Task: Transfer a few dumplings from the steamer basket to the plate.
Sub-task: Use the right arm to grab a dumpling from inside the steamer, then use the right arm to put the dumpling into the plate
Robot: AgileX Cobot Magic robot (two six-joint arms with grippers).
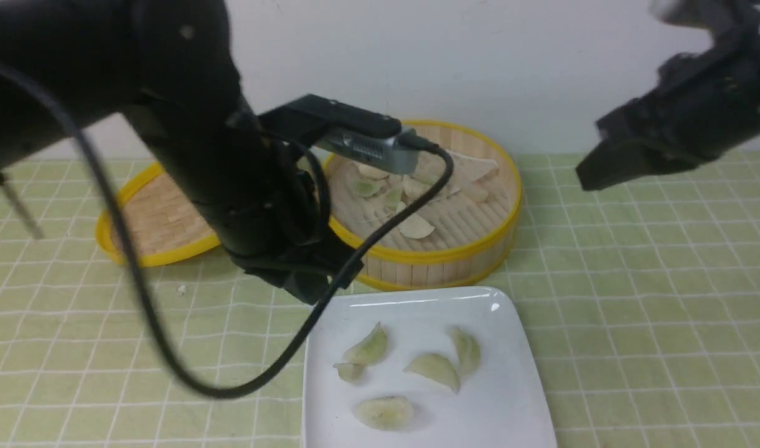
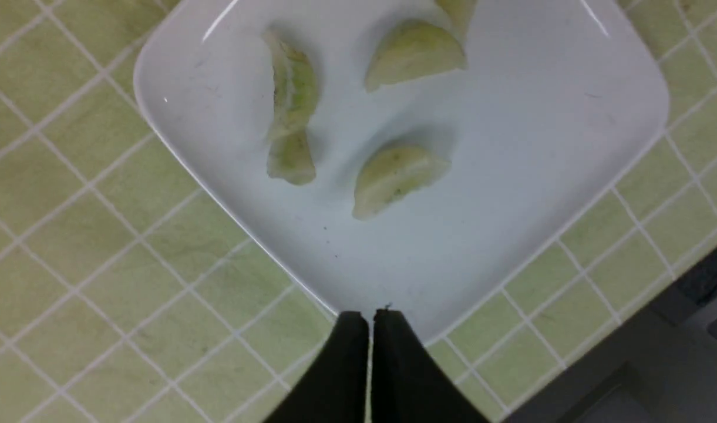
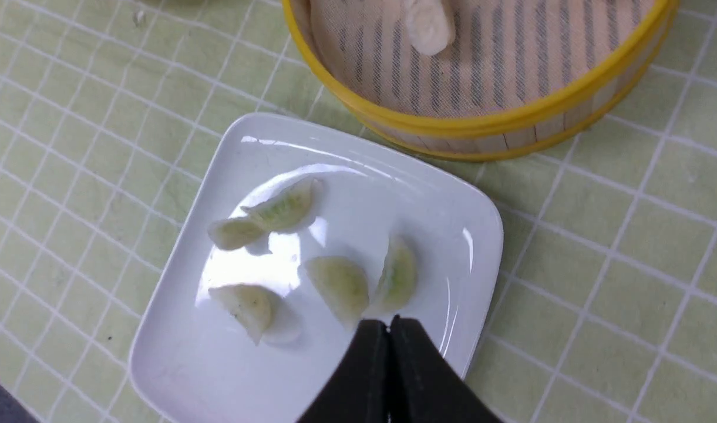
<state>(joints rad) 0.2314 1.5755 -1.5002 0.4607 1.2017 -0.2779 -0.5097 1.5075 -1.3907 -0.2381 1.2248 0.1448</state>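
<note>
Five dumplings (image 1: 434, 368) on one plate (image 1: 516, 398), several more in one steamer basket (image 1: 442, 255), plus one lid (image 1: 162, 218)

The plate (image 1: 516, 386) sits on the bench (image 1: 653, 323) at the near centre. It carries five dumplings (image 1: 432, 368): two touching on its left, two touching on its right and one alone toward the near edge. Just behind the plate stands the steamer basket (image 1: 454, 252), with more dumplings (image 1: 415, 227) mostly in its far half, and a lid (image 1: 162, 218) lies flat to the basket's left. The left hand (image 2: 370, 314) hangs by the plate's far-left corner, and the right hand (image 3: 389, 322) is raised at the right.
</note>
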